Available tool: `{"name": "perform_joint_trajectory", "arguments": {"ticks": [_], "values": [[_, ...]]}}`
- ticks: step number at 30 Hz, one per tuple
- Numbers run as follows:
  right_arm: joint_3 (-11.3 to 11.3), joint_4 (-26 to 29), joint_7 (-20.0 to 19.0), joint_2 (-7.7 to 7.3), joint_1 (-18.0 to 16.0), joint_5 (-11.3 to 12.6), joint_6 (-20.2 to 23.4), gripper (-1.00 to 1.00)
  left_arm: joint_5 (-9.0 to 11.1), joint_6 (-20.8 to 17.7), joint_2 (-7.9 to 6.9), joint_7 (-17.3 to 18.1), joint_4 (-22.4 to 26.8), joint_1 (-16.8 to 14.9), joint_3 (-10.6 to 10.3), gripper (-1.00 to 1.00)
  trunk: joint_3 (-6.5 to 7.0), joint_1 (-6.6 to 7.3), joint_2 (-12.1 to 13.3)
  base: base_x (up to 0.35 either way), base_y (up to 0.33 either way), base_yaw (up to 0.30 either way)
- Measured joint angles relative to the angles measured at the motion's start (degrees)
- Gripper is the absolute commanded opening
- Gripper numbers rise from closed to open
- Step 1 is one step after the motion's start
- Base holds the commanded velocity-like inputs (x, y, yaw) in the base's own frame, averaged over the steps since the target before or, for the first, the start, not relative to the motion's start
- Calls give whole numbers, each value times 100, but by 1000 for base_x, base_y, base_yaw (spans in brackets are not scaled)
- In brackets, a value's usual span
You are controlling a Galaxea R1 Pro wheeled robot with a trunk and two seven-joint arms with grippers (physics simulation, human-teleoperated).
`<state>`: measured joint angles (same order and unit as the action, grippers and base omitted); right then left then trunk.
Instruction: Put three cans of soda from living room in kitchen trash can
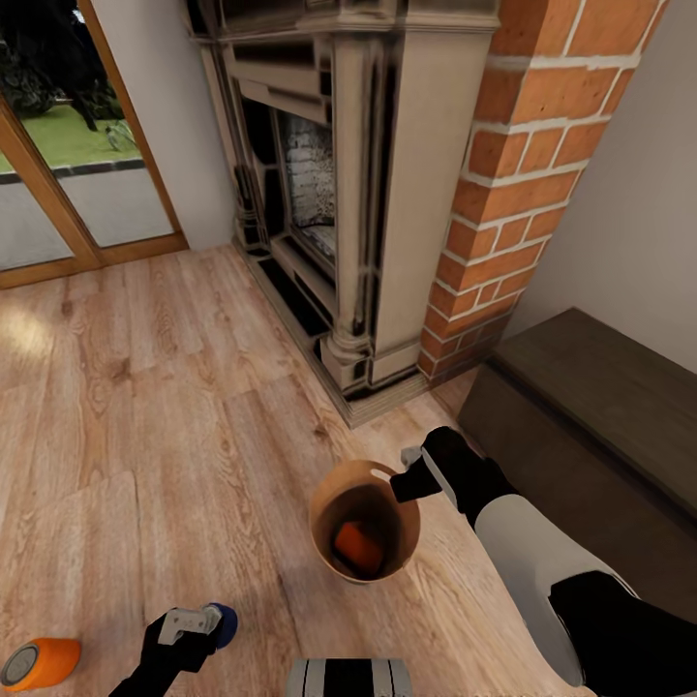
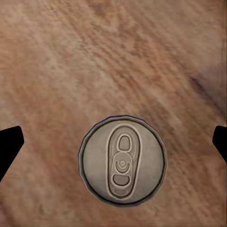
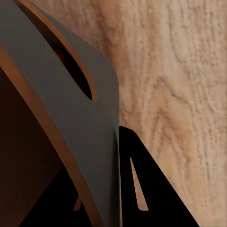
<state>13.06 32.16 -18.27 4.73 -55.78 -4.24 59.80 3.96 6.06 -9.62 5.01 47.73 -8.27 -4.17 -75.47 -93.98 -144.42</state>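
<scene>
So my left gripper [image 1: 198,620] is spread wide, hovering right over the blue soda can [image 2: 123,161], which stands upright on the wood floor [image 1: 145,436] directly below my fingertips, axis vertical, pull-tab top facing up at me.

My right gripper [image 1: 411,474] is pinching the rim of the trash can [image 1: 324,503], with an orange can [image 1: 358,547] already inside. Another orange can [image 1: 39,663] lies on its side off to my left, top pointing left.

Biggest worry: if I come down off-centre, a fingertip clips the lid, tips the can and it rolls away.
</scene>
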Motion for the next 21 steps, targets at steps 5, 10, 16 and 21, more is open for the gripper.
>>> {"name": "perform_joint_trajectory", "arguments": {"ticks": [5, 10, 16, 21], "values": [[65, 0, 0, 2, 0, 3, 1, -100, 0, 0, 20, 6, 0, 1, -18, 100, -111, -13, -7, 0, 0, 0], [112, 1, 1, 1, -1, -6, -2, -100, 0, 4, 22, 6, 7, 1, -22, 100, -133, -15, -8, 0, 0, 0], [125, 1, 1, -2, 4, -9, -2, -100, 0, 3, 21, 8, 9, 1, -22, 100, -133, -15, -8, 0, 0, 0], [149, 0, -1, 0, 7, 14, 2, -100, 0, 0, 21, 8, 9, 1, -22, 100, -199, -23, -12, 0, 0, 0]]}}
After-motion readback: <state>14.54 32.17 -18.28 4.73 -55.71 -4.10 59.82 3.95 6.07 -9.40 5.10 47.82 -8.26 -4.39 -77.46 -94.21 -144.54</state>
